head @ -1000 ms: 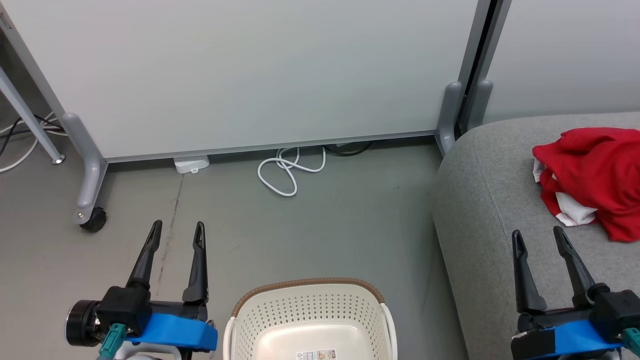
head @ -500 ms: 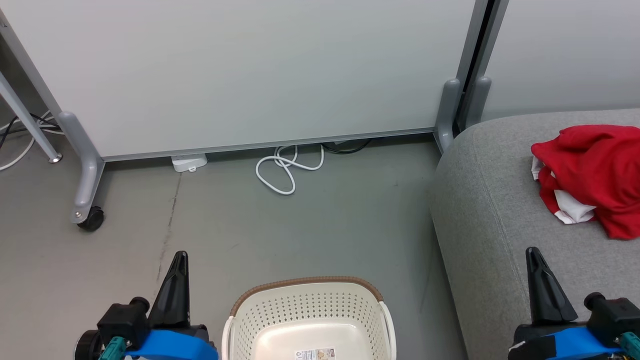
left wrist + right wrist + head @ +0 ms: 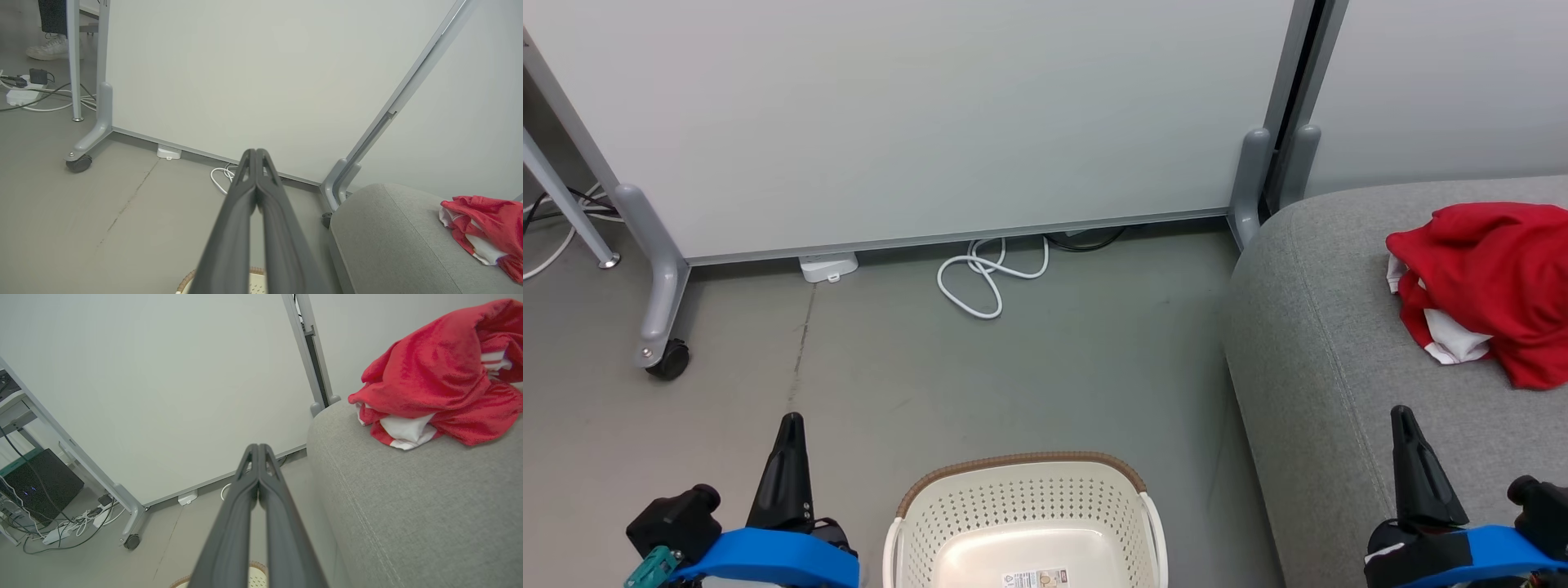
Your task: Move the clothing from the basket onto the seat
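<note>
While inside basket [image 3: 1021, 495], one white label [image 3: 1037, 580].

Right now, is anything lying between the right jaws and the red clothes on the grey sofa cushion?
Nothing visible does. Bare grey fabric sofa cushion separates the shut right jaws from the red clothing with white trim, which already rests on it. The cream perforated plastic basket looks empty where visible.

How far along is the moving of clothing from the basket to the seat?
Done: the red clothing lies on the grey seat, and the basket shows a bare bottom. In hand: left gripper and right gripper, fingers shut, hold nothing. Left: apparently nothing.
</note>
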